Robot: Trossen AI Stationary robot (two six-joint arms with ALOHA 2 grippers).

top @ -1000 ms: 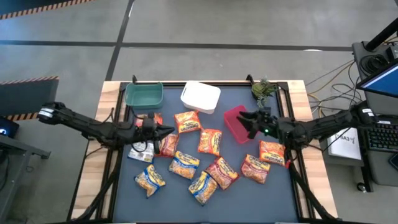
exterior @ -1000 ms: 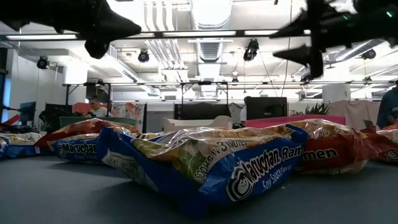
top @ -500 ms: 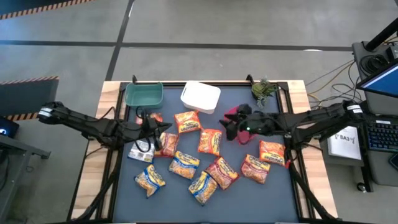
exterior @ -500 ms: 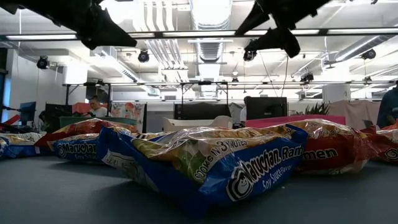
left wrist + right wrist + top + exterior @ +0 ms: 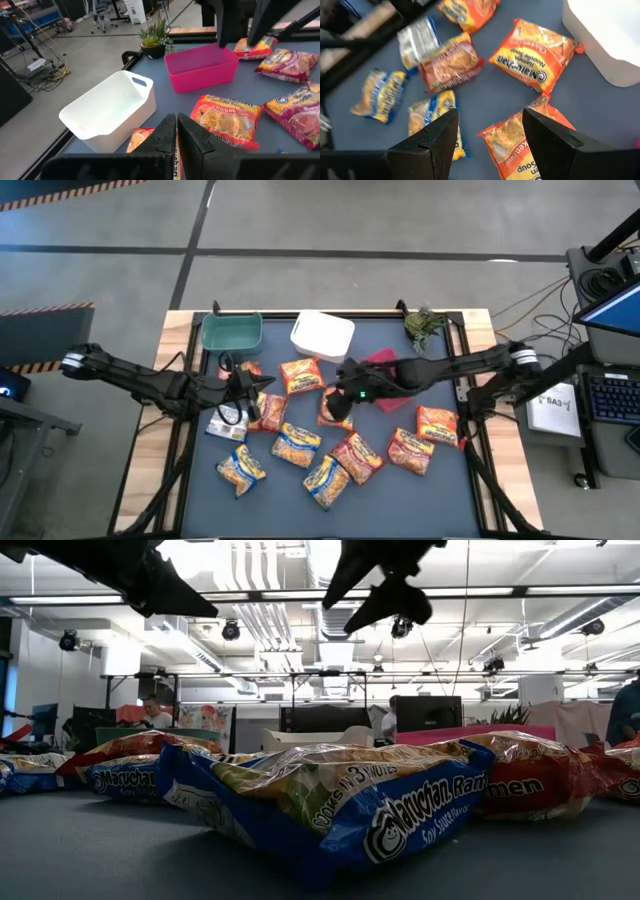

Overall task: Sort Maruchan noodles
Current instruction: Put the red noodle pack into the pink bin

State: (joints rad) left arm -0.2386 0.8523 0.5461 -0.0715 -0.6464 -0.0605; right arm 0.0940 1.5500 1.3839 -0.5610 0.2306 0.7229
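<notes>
Right arm swung leftward, open fingers (image 5: 440, 135) straddling orange packet (image 5: 517, 142) below

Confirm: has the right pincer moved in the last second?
Yes. In the high view the right pincer has swung left, from beside the pink bin to over the orange packet mid-table, jaws open.

Eleven noodle packets (image 5: 296, 446), three bins (image 5: 231, 332), one potted plant (image 5: 424, 325), two arms.
</notes>
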